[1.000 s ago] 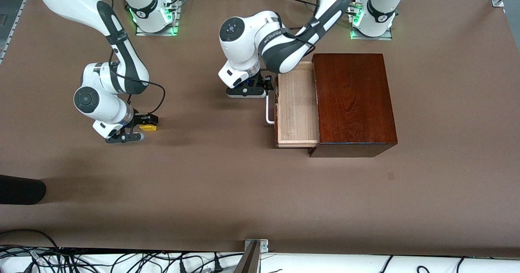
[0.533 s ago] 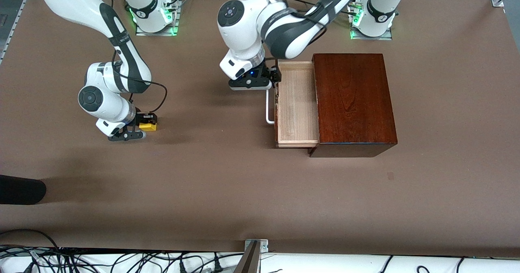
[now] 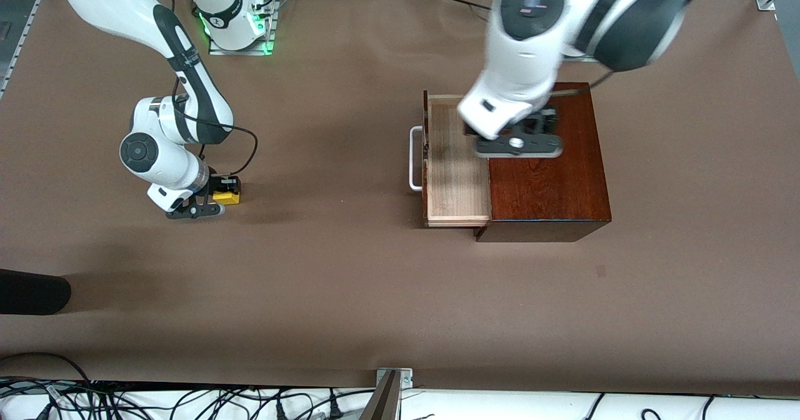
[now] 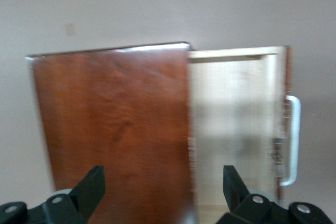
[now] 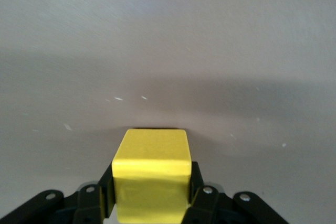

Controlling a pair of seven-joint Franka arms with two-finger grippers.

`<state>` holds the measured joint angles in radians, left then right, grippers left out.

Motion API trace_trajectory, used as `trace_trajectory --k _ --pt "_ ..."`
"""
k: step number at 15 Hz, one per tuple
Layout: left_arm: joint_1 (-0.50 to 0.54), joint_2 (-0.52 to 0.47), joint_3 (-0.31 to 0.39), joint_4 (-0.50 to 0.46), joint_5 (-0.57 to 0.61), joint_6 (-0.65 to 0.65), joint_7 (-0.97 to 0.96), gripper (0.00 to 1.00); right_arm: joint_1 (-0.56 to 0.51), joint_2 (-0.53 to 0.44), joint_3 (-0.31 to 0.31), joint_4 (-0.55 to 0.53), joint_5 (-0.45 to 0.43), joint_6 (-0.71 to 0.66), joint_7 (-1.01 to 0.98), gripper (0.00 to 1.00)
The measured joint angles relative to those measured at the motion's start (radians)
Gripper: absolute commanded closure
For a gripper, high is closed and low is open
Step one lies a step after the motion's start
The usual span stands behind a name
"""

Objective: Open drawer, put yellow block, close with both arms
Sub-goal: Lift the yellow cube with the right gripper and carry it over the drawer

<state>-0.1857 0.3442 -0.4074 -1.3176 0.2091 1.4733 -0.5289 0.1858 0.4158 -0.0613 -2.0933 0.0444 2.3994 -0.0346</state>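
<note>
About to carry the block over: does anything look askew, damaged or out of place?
Nothing stands out. The drawer sits pulled out square, nothing inside. The right pincer grips the yellow block squarely. The left pincer, open, hangs above the wooden box.

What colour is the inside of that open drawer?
Pale light wood; the drawer shows best in the front view.

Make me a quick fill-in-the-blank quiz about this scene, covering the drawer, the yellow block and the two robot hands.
1. The drawer of the wooden box is pulled ____.
2. The right hand is shut on the ____ block.
3. The left hand is up in the air over the box and drawer with its fingers ____.
4. The drawer's white handle is shaped like the letter ____.

Missing words: open; yellow; open; U
</note>
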Motion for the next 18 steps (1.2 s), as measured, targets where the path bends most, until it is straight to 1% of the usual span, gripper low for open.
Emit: trace_trajectory --k 2,3,5,7,9,10,12,13,14,15,18 --pt "0.102 -0.017 0.008 0.0 -0.047 -0.004 0.138 0.0 0.001 -0.01 0.028 0.094 0.0 -0.146 -0.001 1.0" --pt "0.132 -0.026 0.033 0.0 -0.075 -0.004 0.2 0.0 0.001 -0.015 0.046 0.15 0.0 -0.227 -0.001 1.0" --pt "0.141 -0.054 0.13 -0.003 -0.14 -0.004 0.283 0.0 0.002 -0.025 0.088 0.258 0.0 -0.359 -0.004 1.0" --pt "0.132 -0.104 0.229 -0.041 -0.183 0.004 0.339 0.0 0.004 -0.031 0.143 0.343 0.0 -0.446 -0.013 1.0" --pt "0.119 -0.169 0.314 -0.105 -0.191 0.061 0.416 0.0 0.005 -0.032 0.216 0.4 0.0 -0.48 -0.022 1.0" --pt "0.117 -0.196 0.346 -0.133 -0.192 0.097 0.449 0.0 0.006 -0.031 0.264 0.425 0.0 -0.483 -0.026 1.0" --pt "0.116 -0.238 0.389 -0.181 -0.192 0.122 0.474 0.0 0.018 -0.03 0.366 0.47 -0.006 -0.484 -0.03 1.0" --pt "0.115 -0.259 0.403 -0.213 -0.192 0.129 0.477 0.0 0.039 -0.03 0.405 0.494 -0.023 -0.484 -0.036 1.0" --pt "0.116 -0.279 0.412 -0.243 -0.192 0.135 0.477 0.0 0.076 -0.029 0.427 0.521 -0.049 -0.484 -0.044 1.0" --pt "0.116 -0.295 0.417 -0.268 -0.192 0.137 0.477 0.0 0.125 -0.026 0.436 0.55 -0.074 -0.484 -0.047 1.0" --pt "0.113 -0.312 0.416 -0.29 -0.192 0.137 0.477 0.0 0.268 -0.003 0.44 0.63 -0.134 -0.483 -0.069 1.0"
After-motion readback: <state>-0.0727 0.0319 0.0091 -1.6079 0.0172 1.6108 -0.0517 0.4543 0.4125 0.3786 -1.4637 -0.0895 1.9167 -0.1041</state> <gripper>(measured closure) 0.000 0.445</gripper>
